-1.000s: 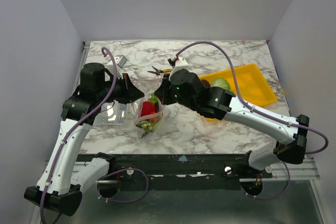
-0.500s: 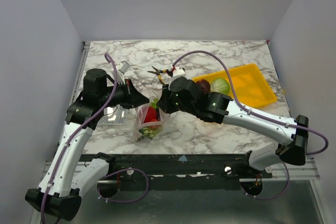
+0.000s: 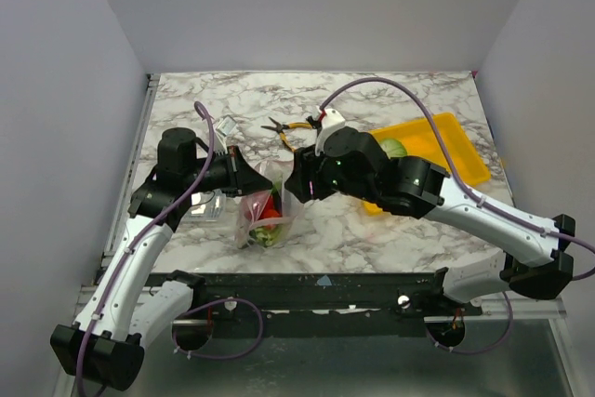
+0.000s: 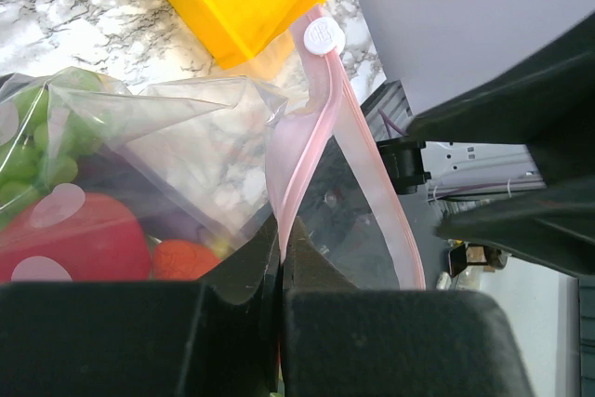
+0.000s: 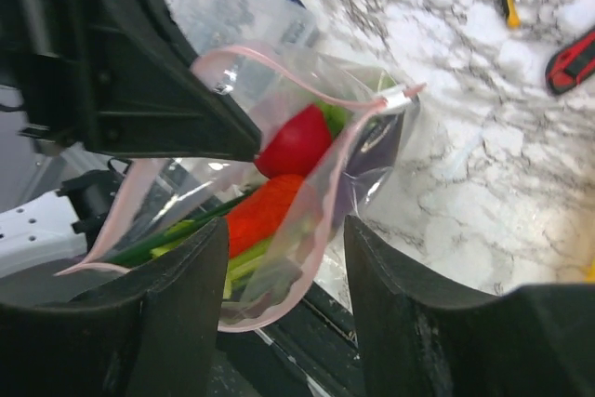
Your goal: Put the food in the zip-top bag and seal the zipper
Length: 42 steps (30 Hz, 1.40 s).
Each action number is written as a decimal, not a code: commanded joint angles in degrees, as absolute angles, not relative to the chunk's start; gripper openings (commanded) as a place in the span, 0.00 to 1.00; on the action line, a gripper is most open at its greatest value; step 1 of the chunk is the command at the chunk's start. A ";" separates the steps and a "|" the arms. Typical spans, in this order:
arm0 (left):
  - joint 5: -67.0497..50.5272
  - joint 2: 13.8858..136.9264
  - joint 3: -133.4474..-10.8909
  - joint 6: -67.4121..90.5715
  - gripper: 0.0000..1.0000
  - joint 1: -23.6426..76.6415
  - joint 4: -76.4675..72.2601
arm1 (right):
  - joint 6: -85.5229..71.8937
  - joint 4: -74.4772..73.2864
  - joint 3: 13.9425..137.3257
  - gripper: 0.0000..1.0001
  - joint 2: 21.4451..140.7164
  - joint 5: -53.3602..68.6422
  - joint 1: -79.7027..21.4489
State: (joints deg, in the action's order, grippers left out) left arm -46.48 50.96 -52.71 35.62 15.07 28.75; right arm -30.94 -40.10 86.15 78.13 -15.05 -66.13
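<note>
The zip-top bag (image 3: 264, 213) sits right in the middle, close to the near edge of the counter (image 3: 390, 99), squeezed between the two arms. The food (image 4: 79, 239) is already inside: a red piece, an orange one and green bits pressed against the film.

The left gripper (image 4: 281, 267) is clenched on the pink zipper (image 4: 307, 151) partway along one lip of the mouth. The white slider (image 4: 323, 37) is up at the far end. The mouth gapes, and the two pink lips curve apart.

The right gripper (image 5: 284, 225) has its jaws spread wide, released, with the bag's side lying in the gap and neither finger pressing it.

It's tight on the left, where a rigid clear box (image 3: 200, 204) lies just beside the bag under the left arm. Behind the bag are the yellow-handled pliers (image 3: 290, 125) and a red-and-black utility knife (image 5: 572, 58). To the right rear, the yellow tray (image 3: 456, 151) runs toward the counter's right edge with a leafy green cabbage (image 3: 395, 148) in it. Marble shows beyond, up to the back wall.

Both arms reach inward, elbows bent, wrists angled toward each other over the bag.
</note>
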 commanded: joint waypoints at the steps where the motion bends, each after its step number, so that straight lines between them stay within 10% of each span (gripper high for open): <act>1: -48.14 50.80 -54.15 36.47 0.00 15.03 26.15 | -24.10 -43.21 92.15 0.56 80.00 -10.07 -68.15; 8: -47.75 50.46 -54.49 36.04 0.00 15.03 27.05 | -12.28 -47.06 100.88 0.57 84.97 -0.59 -69.09; 17: -47.99 50.15 -55.76 35.86 0.00 15.03 27.92 | -0.66 -49.58 101.15 0.34 88.75 13.47 -68.10; 42: -48.07 50.23 -56.44 35.26 0.00 15.03 28.78 | 2.28 -50.18 101.93 0.34 90.70 19.21 -60.15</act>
